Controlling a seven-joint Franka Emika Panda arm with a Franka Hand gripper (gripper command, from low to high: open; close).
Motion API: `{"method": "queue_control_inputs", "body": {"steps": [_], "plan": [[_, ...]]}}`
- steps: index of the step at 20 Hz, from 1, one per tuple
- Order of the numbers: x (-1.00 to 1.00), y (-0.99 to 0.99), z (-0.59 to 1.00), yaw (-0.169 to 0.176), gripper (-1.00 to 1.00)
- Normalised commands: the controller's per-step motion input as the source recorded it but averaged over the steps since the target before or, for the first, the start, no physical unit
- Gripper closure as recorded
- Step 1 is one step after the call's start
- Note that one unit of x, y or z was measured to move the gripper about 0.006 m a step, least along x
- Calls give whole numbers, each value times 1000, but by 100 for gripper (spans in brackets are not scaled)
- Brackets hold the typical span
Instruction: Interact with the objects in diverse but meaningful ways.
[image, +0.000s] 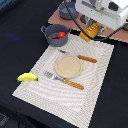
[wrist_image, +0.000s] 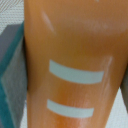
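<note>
Jaws clamped on the bread loaf (image: 87, 31) — held aloft near the placemat's (image: 95, 95) far edge — filling the wrist view.

Around the round plate (image: 68, 66), the striped mat (image: 45, 92) is mostly open toward the banana (image: 27, 77). A fork (image: 62, 80) lies just beside the plate on one side, a knife (image: 79, 57) on the other. Beyond the plate, the grey pot (image: 54, 34) holding a tomato (image: 61, 35) stands at the mat's far corner. The pincer (image: 89, 31) with its loaf (wrist_image: 70, 60) hangs near that pot.
</note>
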Motion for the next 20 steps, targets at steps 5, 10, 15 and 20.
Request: {"method": "queue_control_inputs", "body": {"steps": [5, 10, 15, 20], "plan": [[-393, -2, -391, 43, 100], [-211, 94, 444, 66, -100], [-63, 186, 1000, 105, -100], [-32, -15, 1000, 90, -100]]}}
